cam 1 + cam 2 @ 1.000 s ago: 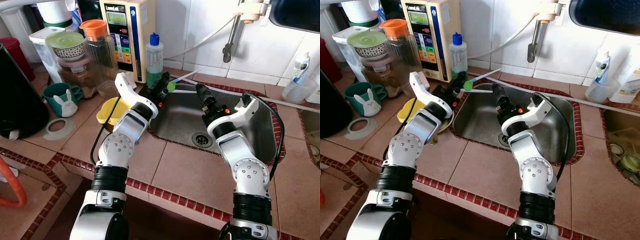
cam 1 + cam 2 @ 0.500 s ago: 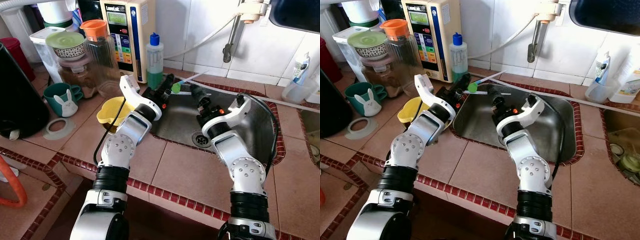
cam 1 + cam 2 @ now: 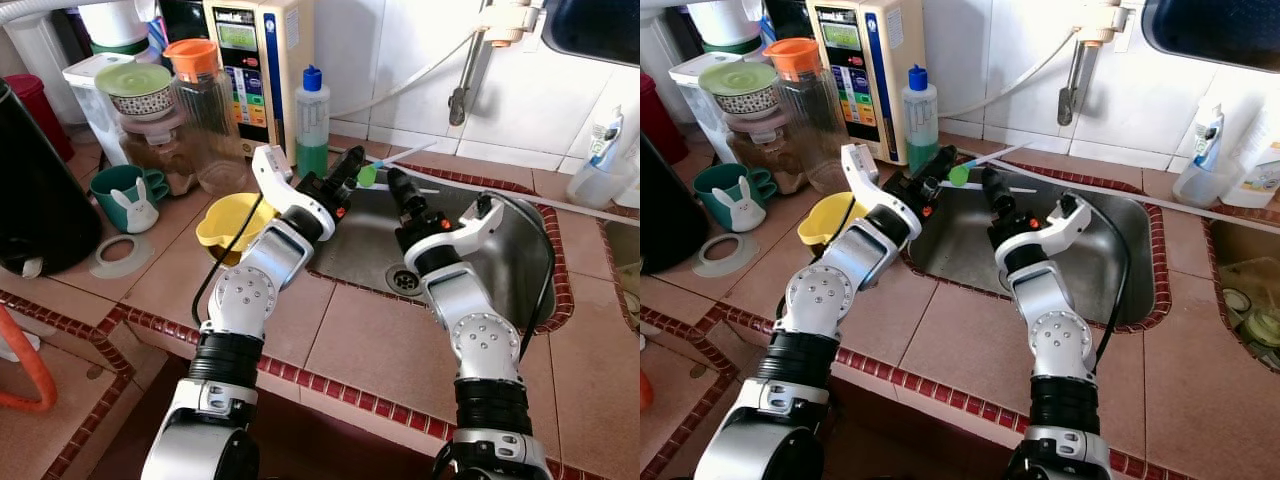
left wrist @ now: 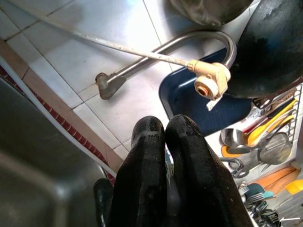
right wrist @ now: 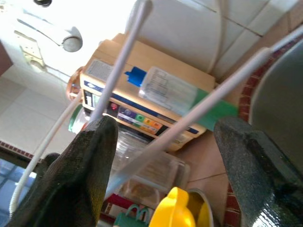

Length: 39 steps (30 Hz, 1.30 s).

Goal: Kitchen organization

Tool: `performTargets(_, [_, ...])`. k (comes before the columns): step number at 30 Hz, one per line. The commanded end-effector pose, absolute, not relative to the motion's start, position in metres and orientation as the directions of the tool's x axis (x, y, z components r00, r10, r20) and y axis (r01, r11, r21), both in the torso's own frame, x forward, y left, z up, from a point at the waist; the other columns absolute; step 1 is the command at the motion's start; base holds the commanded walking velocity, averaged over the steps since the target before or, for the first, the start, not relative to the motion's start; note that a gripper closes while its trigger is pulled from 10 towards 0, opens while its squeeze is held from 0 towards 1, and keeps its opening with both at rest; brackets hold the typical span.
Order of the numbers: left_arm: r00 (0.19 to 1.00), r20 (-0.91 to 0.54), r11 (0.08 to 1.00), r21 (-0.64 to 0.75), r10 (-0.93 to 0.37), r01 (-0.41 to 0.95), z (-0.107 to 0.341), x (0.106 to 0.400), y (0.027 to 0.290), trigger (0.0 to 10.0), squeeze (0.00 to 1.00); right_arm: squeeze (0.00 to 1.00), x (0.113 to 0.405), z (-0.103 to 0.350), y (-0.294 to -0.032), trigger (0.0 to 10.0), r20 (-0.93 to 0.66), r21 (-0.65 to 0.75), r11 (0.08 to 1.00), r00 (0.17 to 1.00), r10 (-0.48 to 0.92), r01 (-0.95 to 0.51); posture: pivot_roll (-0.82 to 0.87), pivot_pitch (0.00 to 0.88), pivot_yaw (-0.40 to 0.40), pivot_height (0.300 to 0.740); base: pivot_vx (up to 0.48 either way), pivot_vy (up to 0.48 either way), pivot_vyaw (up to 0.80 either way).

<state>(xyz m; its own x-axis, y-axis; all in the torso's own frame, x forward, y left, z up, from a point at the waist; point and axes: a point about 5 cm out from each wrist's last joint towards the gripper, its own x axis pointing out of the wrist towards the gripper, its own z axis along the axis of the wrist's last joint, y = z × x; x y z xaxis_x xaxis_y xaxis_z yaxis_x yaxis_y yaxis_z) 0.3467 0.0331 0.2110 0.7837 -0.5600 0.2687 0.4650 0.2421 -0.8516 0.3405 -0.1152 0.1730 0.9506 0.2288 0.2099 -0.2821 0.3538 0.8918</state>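
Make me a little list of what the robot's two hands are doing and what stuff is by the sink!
place: tiled kitchen counter with a steel sink
left gripper: jaws shut on a green-headed brush at the sink's back edge
right gripper: jaws open, beside the brush over the sink
by the sink: soap bottle, yellow cup, bunny mug
on the wall: faucet

Brushed steel sink (image 3: 520, 270), dull sheen; counter (image 3: 390, 355) of matt terracotta tile edged in red mosaic; glossy white wall tiles (image 3: 400, 40); glossy yellow plastic cup (image 3: 228, 222); clear plastic bottle (image 3: 312, 120)
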Motion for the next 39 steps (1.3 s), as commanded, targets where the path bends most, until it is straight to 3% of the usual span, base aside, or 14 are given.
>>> performTargets(1, [0.723,0.337,0.031,-0.896,-0.603,0.443,0.2223,0.3242,-0.0227,10.0,0.00,0.00,0.3460,0.1890,-0.0888,0.0,0.265,0.903,0.270,0.929,0.260,-0.333,0.08,0.000,0.027,0.740,0.000,0.000,0.00])
performTargets(39, [0.730,0.300,0.013,-0.921,-0.614,0.389,0.2155,0.3198,-0.0266,10.0,0.00,0.00,0.3493,0.1915,-0.0887,0.0,0.278,0.910,0.245,0.931,0.237,-0.334,0.08,0.000,0.029,0.740,0.000,0.000,0.00])
